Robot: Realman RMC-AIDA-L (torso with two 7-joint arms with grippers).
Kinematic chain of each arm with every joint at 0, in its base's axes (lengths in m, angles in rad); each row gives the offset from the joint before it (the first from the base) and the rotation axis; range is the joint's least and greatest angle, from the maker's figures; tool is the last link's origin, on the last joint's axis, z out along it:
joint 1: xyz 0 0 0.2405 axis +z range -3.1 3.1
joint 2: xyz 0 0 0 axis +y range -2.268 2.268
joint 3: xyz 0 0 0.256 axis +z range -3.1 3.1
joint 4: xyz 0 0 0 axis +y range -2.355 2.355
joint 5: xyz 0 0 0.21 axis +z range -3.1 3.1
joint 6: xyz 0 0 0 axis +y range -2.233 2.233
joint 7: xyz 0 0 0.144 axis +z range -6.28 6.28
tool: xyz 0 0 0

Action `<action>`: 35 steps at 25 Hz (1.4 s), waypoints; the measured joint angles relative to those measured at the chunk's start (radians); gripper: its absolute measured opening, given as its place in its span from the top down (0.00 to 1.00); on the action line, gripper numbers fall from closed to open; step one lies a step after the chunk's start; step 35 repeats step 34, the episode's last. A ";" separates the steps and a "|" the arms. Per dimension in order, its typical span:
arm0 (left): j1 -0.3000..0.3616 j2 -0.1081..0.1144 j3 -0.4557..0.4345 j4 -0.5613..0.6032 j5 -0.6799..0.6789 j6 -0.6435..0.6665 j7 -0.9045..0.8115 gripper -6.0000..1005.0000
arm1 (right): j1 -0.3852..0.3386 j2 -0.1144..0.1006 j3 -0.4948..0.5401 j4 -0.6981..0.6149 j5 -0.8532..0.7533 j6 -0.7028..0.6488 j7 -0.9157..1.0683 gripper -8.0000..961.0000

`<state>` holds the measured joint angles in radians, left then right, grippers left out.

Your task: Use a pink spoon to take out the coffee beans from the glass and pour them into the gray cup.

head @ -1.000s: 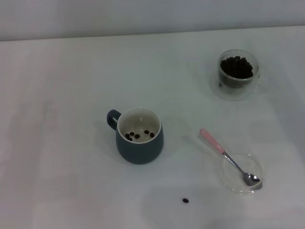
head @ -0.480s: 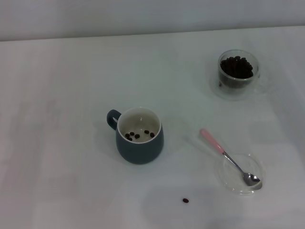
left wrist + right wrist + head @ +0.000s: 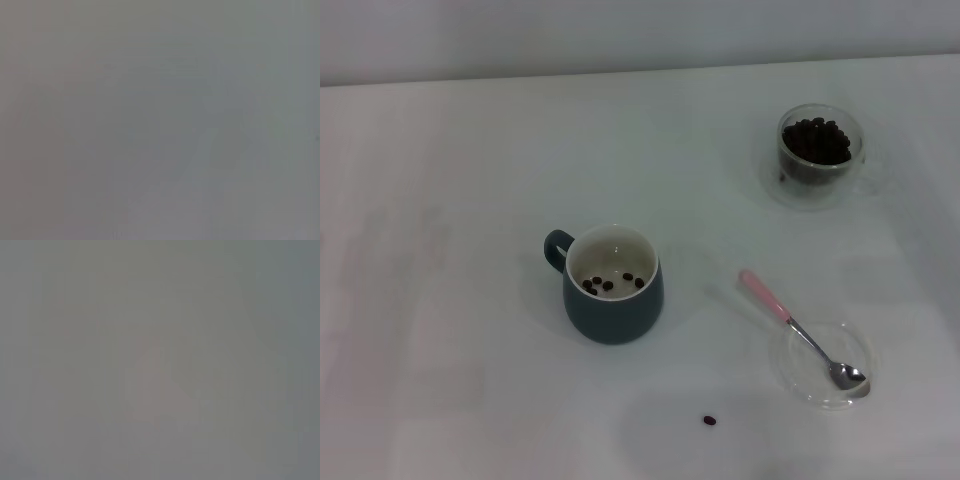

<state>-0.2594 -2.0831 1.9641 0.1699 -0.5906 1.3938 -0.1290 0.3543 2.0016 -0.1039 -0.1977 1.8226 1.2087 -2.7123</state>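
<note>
The gray cup (image 3: 613, 286) stands upright at the table's middle with a few coffee beans (image 3: 609, 283) on its cream bottom. The glass (image 3: 819, 147) stands at the far right, filled with dark coffee beans (image 3: 816, 139). The pink spoon (image 3: 800, 328) lies at the near right, its silver bowl resting in a shallow clear dish (image 3: 826, 363) and its pink handle pointing toward the cup. One loose bean (image 3: 709, 420) lies on the table in front of the cup. Neither gripper shows in any view; both wrist views show only a plain grey blur.
The white table (image 3: 450, 300) runs to a far edge against a pale wall (image 3: 620, 35).
</note>
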 joint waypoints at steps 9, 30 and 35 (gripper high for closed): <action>-0.008 0.001 -0.001 -0.004 0.000 -0.008 0.002 0.31 | 0.008 0.000 0.001 0.007 0.001 -0.012 -0.002 0.10; -0.002 0.001 -0.003 -0.007 0.000 -0.007 0.008 0.31 | 0.013 0.003 0.012 0.061 0.012 -0.013 -0.028 0.10; 0.000 0.000 -0.003 -0.006 -0.001 -0.003 0.011 0.31 | 0.013 0.003 0.013 0.063 0.014 -0.016 -0.029 0.10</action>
